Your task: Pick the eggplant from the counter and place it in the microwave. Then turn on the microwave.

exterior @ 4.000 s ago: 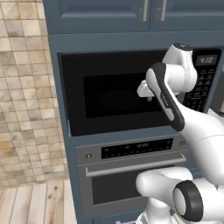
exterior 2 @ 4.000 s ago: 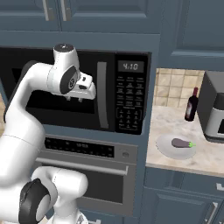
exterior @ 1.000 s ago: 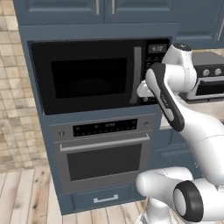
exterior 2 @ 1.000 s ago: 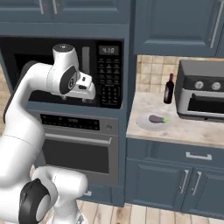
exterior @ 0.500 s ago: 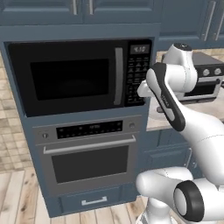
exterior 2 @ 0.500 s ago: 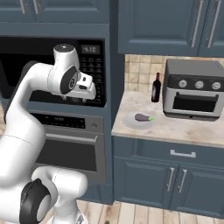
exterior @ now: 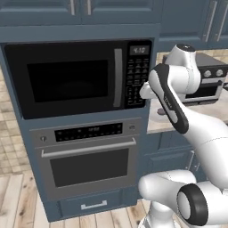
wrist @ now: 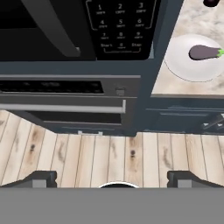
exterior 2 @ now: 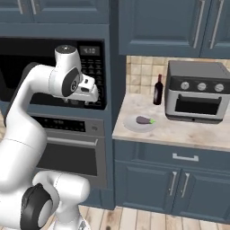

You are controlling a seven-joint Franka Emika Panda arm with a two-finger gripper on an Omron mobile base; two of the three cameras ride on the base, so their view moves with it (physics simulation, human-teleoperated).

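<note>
The eggplant (exterior 2: 144, 120), small and dark purple with a green cap, lies on a white plate (exterior 2: 134, 126) at the left end of the counter (exterior 2: 188, 132). The hand view has the eggplant (wrist: 204, 52) at the upper right. The black microwave (exterior: 71, 80) is built in left of the counter, with its door closed and its keypad (wrist: 119, 26) on the right. My gripper (exterior 2: 93, 98) hangs open and empty in front of the keypad, left of the eggplant and well apart from it. Its fingertips (wrist: 41, 179) stand wide apart over the floor.
A steel wall oven (exterior: 89, 156) sits under the microwave. A dark red bottle (exterior 2: 158, 90) and a grey toaster oven (exterior 2: 196, 92) stand behind the plate on the counter. Blue-grey cabinets (exterior 2: 175, 27) hang above, and drawers (exterior 2: 184, 157) sit below.
The base has driven to the right, so the whole scene has slid left and the counter with the eggplant is now farther away. The arm keeps its pose and the gripper stays open.
</note>
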